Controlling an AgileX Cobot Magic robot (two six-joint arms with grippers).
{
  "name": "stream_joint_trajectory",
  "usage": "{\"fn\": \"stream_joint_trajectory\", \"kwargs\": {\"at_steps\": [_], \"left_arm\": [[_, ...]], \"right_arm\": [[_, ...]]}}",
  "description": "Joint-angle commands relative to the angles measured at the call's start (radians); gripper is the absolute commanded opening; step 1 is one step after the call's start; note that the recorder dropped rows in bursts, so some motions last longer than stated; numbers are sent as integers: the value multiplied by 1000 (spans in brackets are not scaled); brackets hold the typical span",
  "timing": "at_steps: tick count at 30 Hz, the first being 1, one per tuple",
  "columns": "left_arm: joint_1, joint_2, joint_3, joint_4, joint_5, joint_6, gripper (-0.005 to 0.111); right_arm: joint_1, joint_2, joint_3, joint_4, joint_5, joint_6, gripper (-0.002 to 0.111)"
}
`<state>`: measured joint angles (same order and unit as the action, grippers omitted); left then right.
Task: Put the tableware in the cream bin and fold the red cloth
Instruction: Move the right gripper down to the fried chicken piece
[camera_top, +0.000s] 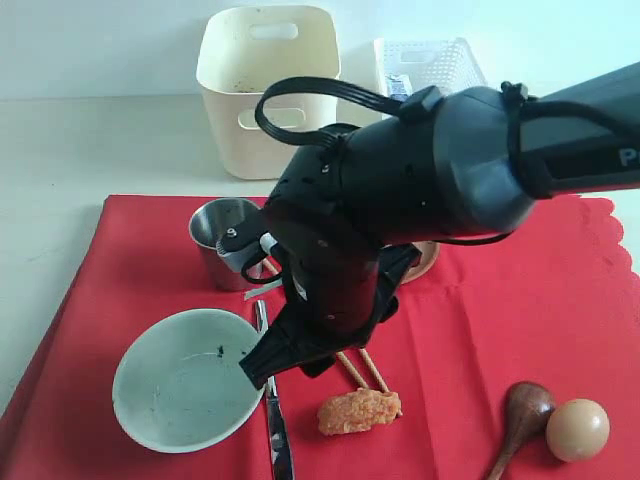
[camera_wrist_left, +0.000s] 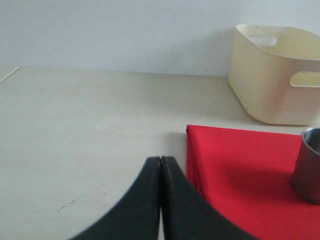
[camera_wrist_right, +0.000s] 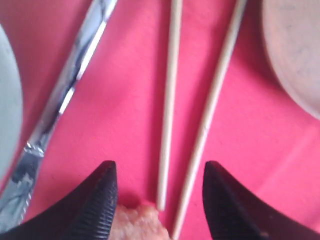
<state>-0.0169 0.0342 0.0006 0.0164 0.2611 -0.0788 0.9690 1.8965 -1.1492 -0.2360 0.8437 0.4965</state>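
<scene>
The red cloth (camera_top: 500, 300) lies spread on the table. On it are the steel cup (camera_top: 222, 240), the pale green bowl (camera_top: 185, 395), the knife (camera_top: 275, 415), two chopsticks (camera_top: 362, 370) and the dark wooden spoon (camera_top: 522, 412). The brown plate (camera_top: 428, 262) is mostly hidden behind my right arm. My right gripper (camera_wrist_right: 160, 165) is open low over the cloth, and both chopsticks (camera_wrist_right: 167, 100) lie between its fingers untouched. The knife (camera_wrist_right: 75, 65) and plate (camera_wrist_right: 295, 50) flank them. The cream bin (camera_top: 268, 85) stands behind the cloth. My left gripper (camera_wrist_left: 161, 159) is shut and empty over bare table by the cloth's corner (camera_wrist_left: 235, 170).
A white lattice basket (camera_top: 430, 65) stands right of the cream bin. An orange piece of food (camera_top: 358, 410) lies at the chopsticks' near ends, right by my right gripper. An egg (camera_top: 577, 430) rests beside the spoon. My right arm hides the cloth's middle in the exterior view.
</scene>
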Motion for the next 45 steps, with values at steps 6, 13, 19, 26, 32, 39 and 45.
{"fn": "stream_joint_trajectory", "kwargs": {"at_steps": [6,13,19,26,32,39,45], "left_arm": [[-5,5,-1,-6,-4,5,1],[-5,5,-1,-6,-4,5,1],[-5,5,-1,-6,-4,5,1],[-5,5,-1,-6,-4,5,1],[-5,5,-1,-6,-4,5,1],[-5,5,-1,-6,-4,5,1],[-5,5,-1,-6,-4,5,1]], "right_arm": [[3,-137,3,107,159,-149,51],[56,-143,6,314,133,-391,53],[105,-92,6,227,132,-406,63],[105,-42,6,155,131,-408,70],[105,6,6,115,131,-415,70],[105,49,6,102,131,-426,70],[105,54,6,100,135,-426,61]]}}
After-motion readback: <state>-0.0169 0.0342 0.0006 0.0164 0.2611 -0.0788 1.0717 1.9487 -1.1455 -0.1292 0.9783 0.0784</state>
